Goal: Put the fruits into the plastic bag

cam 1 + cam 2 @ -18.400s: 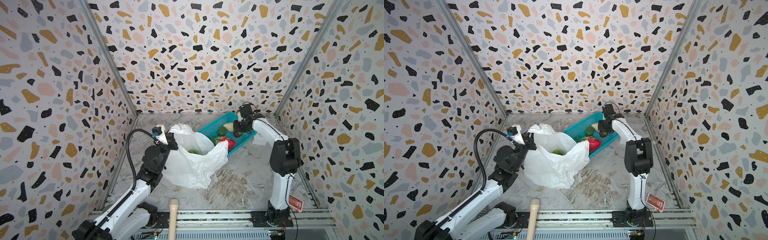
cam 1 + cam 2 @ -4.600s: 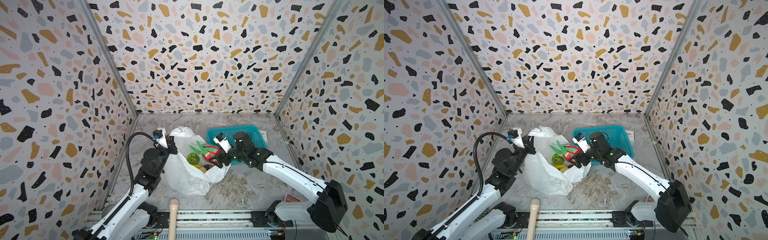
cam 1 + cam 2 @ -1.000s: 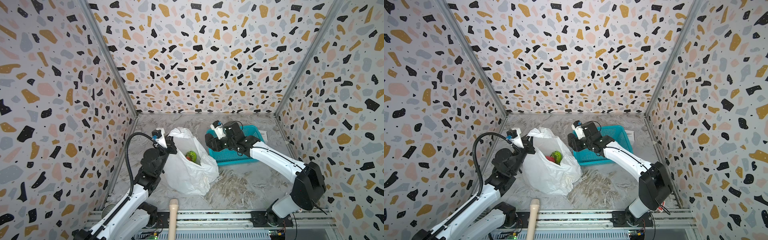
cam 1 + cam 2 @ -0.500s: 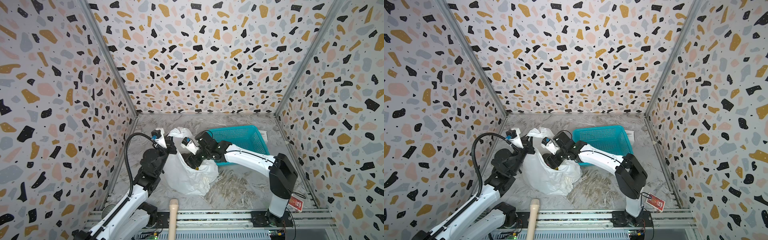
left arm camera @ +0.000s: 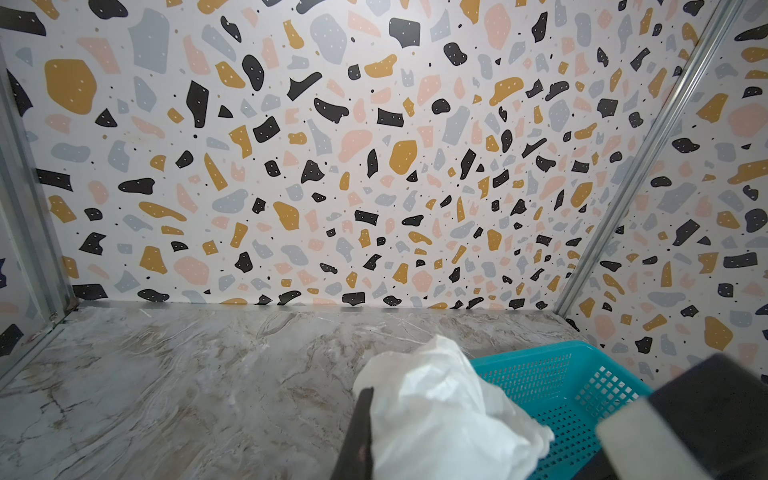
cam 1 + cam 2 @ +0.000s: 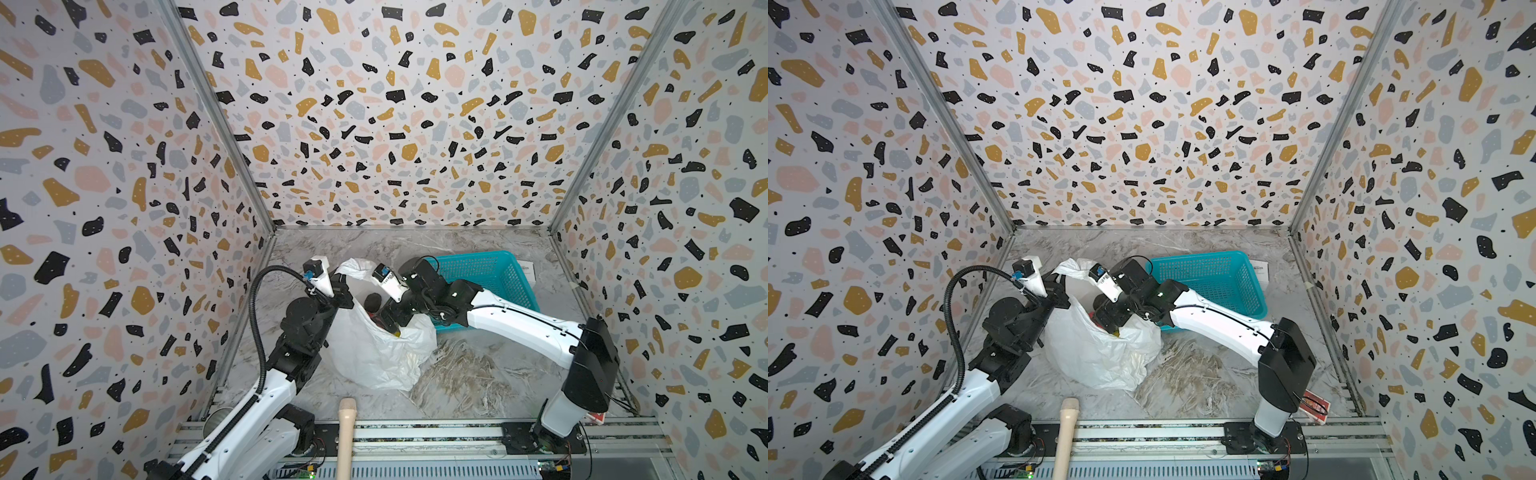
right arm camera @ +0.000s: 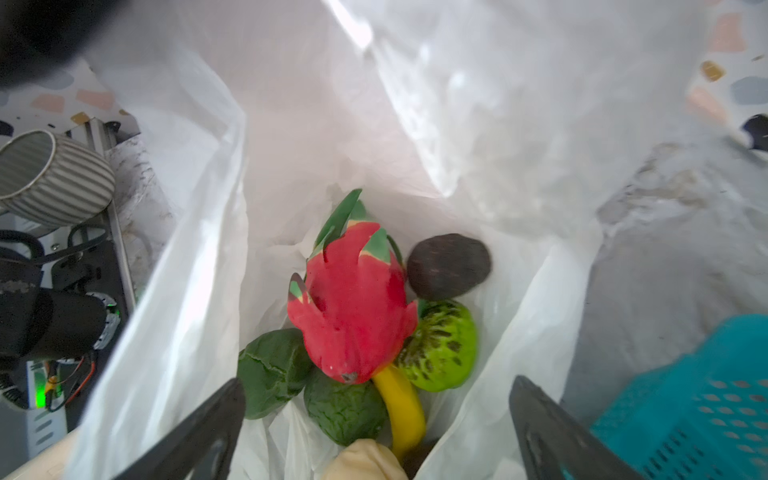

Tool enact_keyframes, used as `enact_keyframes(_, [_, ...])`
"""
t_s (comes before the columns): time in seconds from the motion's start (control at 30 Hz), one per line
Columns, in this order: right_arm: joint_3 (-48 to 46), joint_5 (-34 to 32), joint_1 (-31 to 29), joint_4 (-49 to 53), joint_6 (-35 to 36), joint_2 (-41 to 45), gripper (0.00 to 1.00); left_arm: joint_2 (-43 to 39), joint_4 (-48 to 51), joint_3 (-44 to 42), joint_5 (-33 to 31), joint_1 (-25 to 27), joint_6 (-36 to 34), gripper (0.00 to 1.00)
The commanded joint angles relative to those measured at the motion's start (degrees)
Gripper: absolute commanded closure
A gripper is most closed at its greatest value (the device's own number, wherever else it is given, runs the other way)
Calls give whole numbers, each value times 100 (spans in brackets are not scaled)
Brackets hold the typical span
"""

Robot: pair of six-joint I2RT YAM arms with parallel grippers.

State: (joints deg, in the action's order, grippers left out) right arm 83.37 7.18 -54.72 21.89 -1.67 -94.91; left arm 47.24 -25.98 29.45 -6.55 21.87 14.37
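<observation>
The crinkly white translucent plastic bag (image 6: pixel 374 353) stands open beside the teal perforated basket (image 6: pixel 490 274), its rim pinched in the closed left gripper (image 6: pixel 338 291). Inside, the toy fruits (image 7: pixel 353 307) lie heaped at the bottom. The right gripper (image 7: pixel 376 386) gapes wide and empty above them, with the bag walls close around it.

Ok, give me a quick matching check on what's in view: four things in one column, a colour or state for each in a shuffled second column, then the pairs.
Column A
1. dragon fruit
2. banana
3. basket
4. left gripper

Column B
a. teal, perforated
b. shut on the edge of the plastic bag
c. red with green leaves, lying in the bag
d. yellow, lying in the bag

Pairs: 1-c, 2-d, 3-a, 4-b
</observation>
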Motion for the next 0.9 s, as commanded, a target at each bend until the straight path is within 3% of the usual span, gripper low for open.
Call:
enact_keyframes(0.0, [-156,-352,113,257,115,292,1,-23,-310,-74,-13,-18,13,100])
enact_keyframes(0.4, [-546,-744,269,912,-552,282,0,-5,-346,-88,5,-24,10,100])
enact_keyframes(0.57, [-905,-167,269,1199,-676,385,2,19,-396,-115,22,-24,22,100])
enact_keyframes(0.63, [-1020,140,269,1292,-685,359,8,45,-417,-125,46,-20,39,100])
enact_keyframes(0.67, [-1069,272,269,1316,-683,342,16,49,-416,-128,48,-18,50,100])
enact_keyframes(0.87, [-1017,392,286,1132,-738,358,100,26,-409,-117,48,-19,66,100])
